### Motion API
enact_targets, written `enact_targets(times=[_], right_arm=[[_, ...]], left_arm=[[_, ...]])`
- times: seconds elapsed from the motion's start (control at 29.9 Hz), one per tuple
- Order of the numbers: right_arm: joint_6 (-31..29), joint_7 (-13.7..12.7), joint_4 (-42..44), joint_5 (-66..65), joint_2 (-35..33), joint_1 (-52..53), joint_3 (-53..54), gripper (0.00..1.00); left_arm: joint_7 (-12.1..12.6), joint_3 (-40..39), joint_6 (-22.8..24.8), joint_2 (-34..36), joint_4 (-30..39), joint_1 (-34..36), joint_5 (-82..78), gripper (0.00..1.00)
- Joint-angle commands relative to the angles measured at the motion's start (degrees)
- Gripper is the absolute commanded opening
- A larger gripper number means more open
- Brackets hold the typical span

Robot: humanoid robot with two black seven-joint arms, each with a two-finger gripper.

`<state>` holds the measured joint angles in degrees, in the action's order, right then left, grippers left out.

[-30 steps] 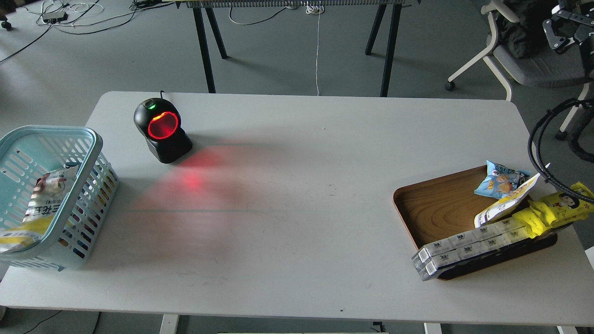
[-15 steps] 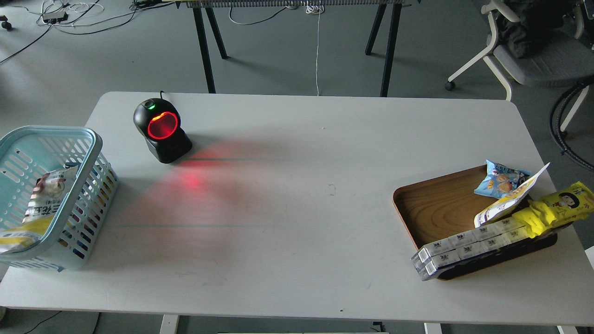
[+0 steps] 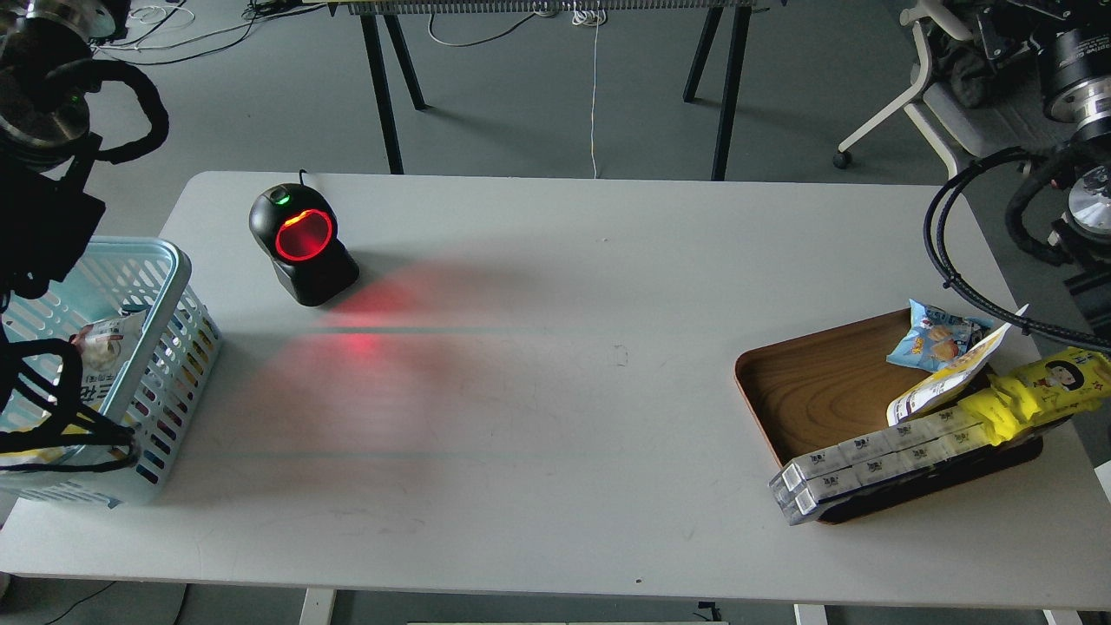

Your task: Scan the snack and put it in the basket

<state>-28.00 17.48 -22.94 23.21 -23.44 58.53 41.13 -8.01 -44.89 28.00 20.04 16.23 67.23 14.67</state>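
Observation:
A small yellow-and-white snack pouch [image 3: 951, 377] leans in the brown wooden tray [image 3: 816, 391] at the right, against a blue snack bag [image 3: 933, 337]. The light blue slotted basket [image 3: 174, 286] stands at the table's left edge; a similar white-and-yellow pouch [image 3: 97, 345] lies inside it. My left arm [image 3: 39, 130] rises over the basket at the left edge; its far end is cut off by the top edge. My right arm [image 3: 1072, 78] is raised at the upper right, well above the tray; its dark far end [image 3: 998, 22] does not show separate fingers. Neither arm touches a snack.
A black barcode scanner [image 3: 304, 243] with a glowing red window stands at the back left and casts red light on the white table [image 3: 555, 434]. A long yellow packet with a cartoon face [image 3: 1037, 395] and stacked white boxes [image 3: 868, 464] lie across the tray. A black cable loop [image 3: 955, 260] hangs over the tray.
The left arm has come into view and now stands over the basket; the right arm and its cable loop hang above the tray. Objects on the table have not moved.

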Motion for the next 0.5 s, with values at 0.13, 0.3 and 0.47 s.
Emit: enact_targets(times=[0.13,0.3,0.47], right_arm=[[0.0,-0.43,-0.09,-0.01,3.66,-0.34,1.85,0.99],[0.0,-0.43,-0.09,-0.01,4.46,-1.66,1.77,0.99],[0.0,-0.43,0.08,-0.01,4.54,-1.75,1.15,0.99]], left_arm=[[1.24,0.59,0.0,-3.7,0.12,-2.45,1.68,1.0],[0.98,-0.11,0.0,-4.66,0.56,-6.32,1.86,1.0],[0.89,-0.54,0.0,-6.51,2.4,-9.57,2.03,1.0]])
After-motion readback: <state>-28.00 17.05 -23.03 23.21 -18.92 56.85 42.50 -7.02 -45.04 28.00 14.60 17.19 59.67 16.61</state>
